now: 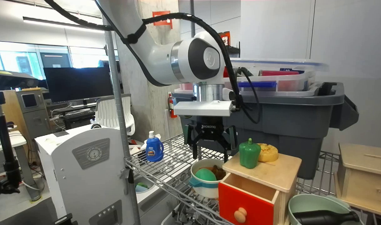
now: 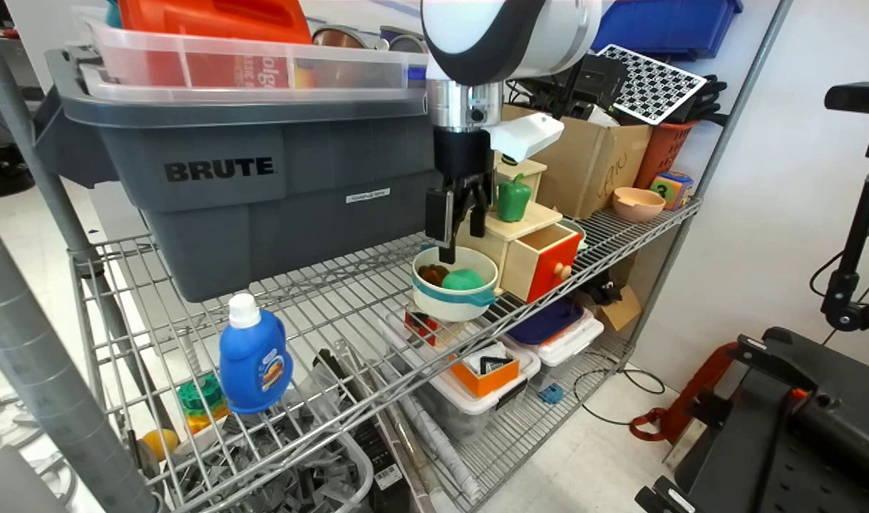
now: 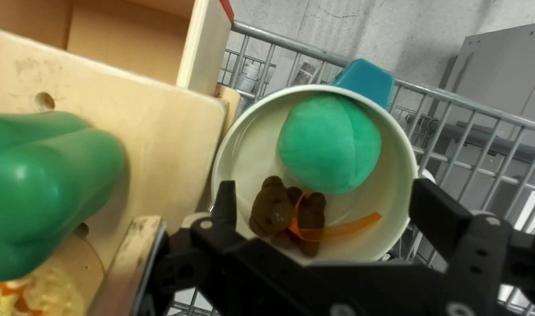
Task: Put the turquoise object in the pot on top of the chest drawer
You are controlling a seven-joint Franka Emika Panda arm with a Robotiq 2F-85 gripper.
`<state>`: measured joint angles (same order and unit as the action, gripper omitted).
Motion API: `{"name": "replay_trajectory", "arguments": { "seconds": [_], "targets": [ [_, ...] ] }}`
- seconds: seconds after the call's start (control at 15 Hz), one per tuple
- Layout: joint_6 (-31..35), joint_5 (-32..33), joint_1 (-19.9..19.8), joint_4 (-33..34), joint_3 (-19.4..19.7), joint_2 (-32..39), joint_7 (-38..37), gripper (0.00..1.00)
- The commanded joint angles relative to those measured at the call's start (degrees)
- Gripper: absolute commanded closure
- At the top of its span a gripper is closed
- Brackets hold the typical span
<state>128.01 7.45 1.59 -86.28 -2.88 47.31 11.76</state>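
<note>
The turquoise object (image 1: 206, 174) is a smooth rounded lump lying inside the pot (image 1: 206, 192); it also shows in the other views (image 2: 463, 279) (image 3: 331, 145). The pot is whitish with a turquoise band and handle, and stands beside the chest drawer (image 1: 246, 207) on the wire shelf. The chest drawer is light wood with its red-fronted drawer pulled open and empty inside where visible. My gripper (image 1: 210, 157) is open and empty, pointing down above the pot. In the wrist view, its fingers (image 3: 323, 197) span the pot over a brown bear (image 3: 274, 210); the turquoise object lies beyond the fingertips.
A green pepper (image 1: 249, 154) and a yellow piece (image 1: 268, 152) stand on the chest's flat top, close to the gripper. A large grey tote (image 2: 299, 192) stands behind. A blue bottle (image 2: 254, 360) and a grey-green tub (image 1: 315, 201) are on the shelf.
</note>
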Motion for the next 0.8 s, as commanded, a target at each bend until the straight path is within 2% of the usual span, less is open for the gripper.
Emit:
{"name": "replay_trajectory", "arguments": {
  "seconds": [0.0,0.53,0.6,0.67,0.73],
  "targets": [
    [-1.3,-0.1,0.1,3.7,-0.2,2.8,1.2,0.0],
    [-2.8,0.2,1.3,7.6,-0.2,6.7,1.0,0.0],
    [-3.0,0.2,1.4,8.0,-0.2,6.9,0.9,0.04],
    [-3.0,0.2,1.5,8.1,-0.2,7.0,1.0,0.26],
    [-3.1,0.2,1.6,8.3,-0.2,6.9,0.9,0.28]
  ]
}}
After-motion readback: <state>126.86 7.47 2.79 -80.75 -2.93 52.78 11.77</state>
